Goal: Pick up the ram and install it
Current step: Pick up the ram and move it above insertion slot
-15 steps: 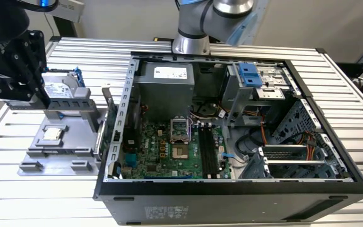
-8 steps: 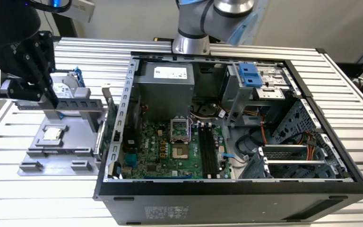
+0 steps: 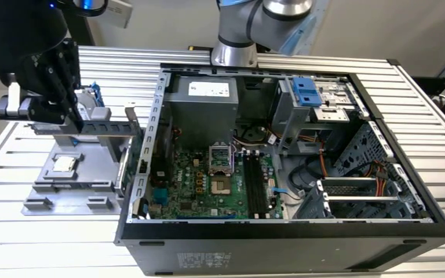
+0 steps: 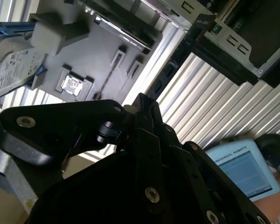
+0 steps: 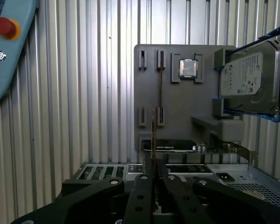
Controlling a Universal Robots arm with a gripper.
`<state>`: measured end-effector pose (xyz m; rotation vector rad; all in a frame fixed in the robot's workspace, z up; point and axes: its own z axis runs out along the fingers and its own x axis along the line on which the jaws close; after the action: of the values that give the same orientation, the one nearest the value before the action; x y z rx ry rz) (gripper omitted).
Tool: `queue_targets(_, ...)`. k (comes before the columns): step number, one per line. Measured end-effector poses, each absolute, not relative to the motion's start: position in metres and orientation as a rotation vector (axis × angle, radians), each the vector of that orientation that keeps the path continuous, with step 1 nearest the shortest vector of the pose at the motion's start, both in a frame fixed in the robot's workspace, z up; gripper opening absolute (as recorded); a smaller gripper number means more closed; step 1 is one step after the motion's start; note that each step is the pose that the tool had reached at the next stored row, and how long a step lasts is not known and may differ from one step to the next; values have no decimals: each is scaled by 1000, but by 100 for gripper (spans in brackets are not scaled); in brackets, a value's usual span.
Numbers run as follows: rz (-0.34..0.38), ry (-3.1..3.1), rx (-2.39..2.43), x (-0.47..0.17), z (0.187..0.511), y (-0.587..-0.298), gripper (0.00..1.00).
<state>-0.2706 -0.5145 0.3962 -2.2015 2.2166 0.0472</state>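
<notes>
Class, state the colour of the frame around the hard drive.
Blue frame, clearest in the first wrist view.

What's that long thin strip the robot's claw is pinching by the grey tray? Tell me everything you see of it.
That is the ram: a long, narrow, thin circuit board, dark bluish-grey. The gripper is shut on it near its middle; nothing else seems to touch it. In the exterior view it hangs level, on edge, above the grey tray, to the exterior view's left of the computer case. In the first wrist view it shows edge-on, a slim line sticking out of the gripper.
</notes>
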Motion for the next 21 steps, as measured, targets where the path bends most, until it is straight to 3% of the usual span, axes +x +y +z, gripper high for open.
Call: queue_targets(21, 47, 2217, -2202, -226, 396, -514, 0)
